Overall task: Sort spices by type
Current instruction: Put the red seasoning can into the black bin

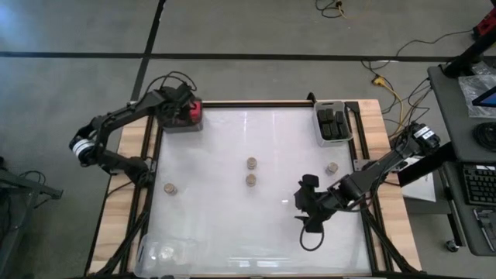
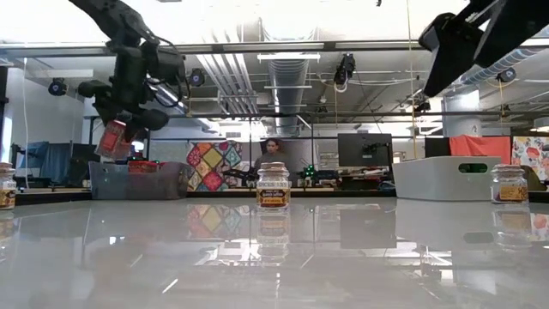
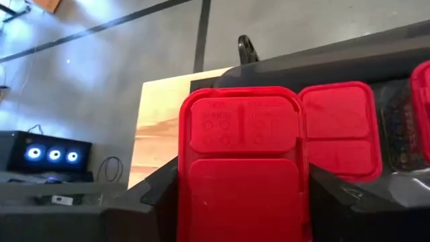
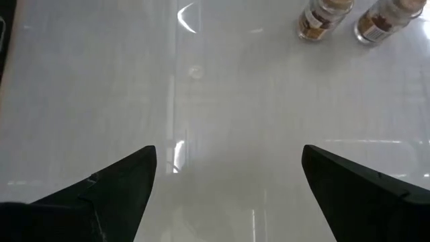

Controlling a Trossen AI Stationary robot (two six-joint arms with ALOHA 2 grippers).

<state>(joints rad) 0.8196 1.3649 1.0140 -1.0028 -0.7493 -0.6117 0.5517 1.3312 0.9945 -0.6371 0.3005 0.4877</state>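
Note:
My left gripper [image 1: 184, 113] is shut on a red blocky spice container [image 3: 242, 161] above the grey bin [image 2: 141, 182] at the table's far left corner. More red containers [image 3: 339, 128] lie in that bin. Round tan-topped jars stand on the table: two in the middle [image 1: 252, 163] [image 1: 250, 180], one at the right [image 1: 332, 167], one at the left [image 1: 170, 188]. Black containers [image 1: 333, 124] fill a bin at the far right. My right gripper [image 1: 308, 209] hangs open over the table's near right part, with nothing between its fingers [image 4: 121, 181]. My left gripper pinches the red container by its two long sides [image 3: 185, 178] between its two fingers [image 3: 151, 198], with the red lid facing the wrist. The fingers slant down toward the far left corner. The container [image 2: 113, 137] hangs tilted, clear above the grey bin.
The table is a glossy white sheet with wooden edges [image 1: 380, 147]. A clear bin [image 1: 167, 250] sits at the near left corner. In the right wrist view, the two middle jars [image 4: 319, 17] stand beyond the open fingers. A person sits in the room behind the table [image 2: 273, 153].

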